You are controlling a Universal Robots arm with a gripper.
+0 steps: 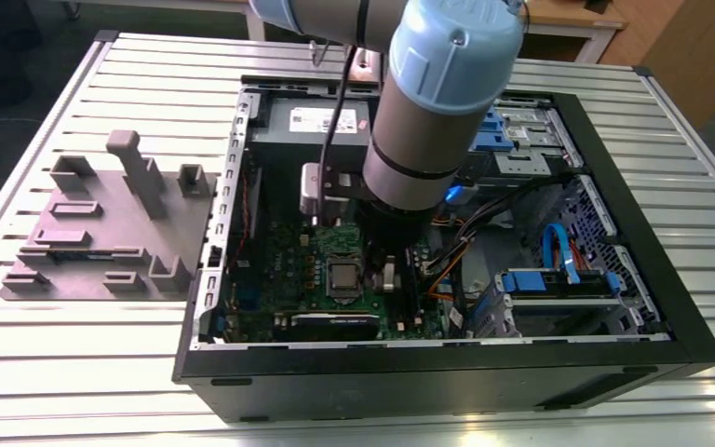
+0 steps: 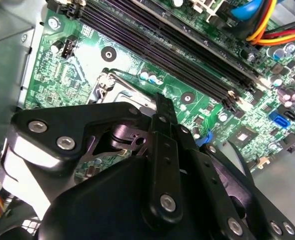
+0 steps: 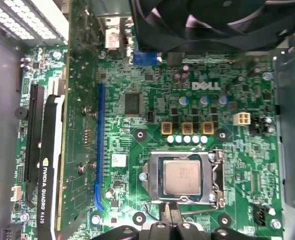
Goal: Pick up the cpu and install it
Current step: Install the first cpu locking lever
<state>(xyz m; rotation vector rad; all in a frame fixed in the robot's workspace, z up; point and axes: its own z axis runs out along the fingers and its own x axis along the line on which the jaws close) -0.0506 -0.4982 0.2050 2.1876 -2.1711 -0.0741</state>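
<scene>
The cpu (image 3: 182, 178), a small silvery square chip, lies flat inside the dark socket frame (image 3: 213, 176) on the green motherboard (image 3: 137, 75). The exterior view shows the cpu (image 1: 342, 276) near the middle of the open computer case (image 1: 655, 307), just in front of the arm's wrist. My gripper (image 3: 170, 213) hangs over the socket's edge beside the cpu, its two black fingers pressed together with nothing between them. In the second wrist view the gripper (image 2: 160, 102) points down at the socket's metal bracket (image 2: 112, 82), and its body hides the cpu.
A black graphics card (image 3: 50, 170) stands along one side of the board and a fan (image 3: 212, 20) sits at another. Dark memory slots (image 2: 162, 45) run beside the socket. The grey power supply (image 1: 320, 121), blue drive trays (image 1: 557, 279) and cables crowd the case. A grey parts fixture (image 1: 109, 233) lies on the slatted table.
</scene>
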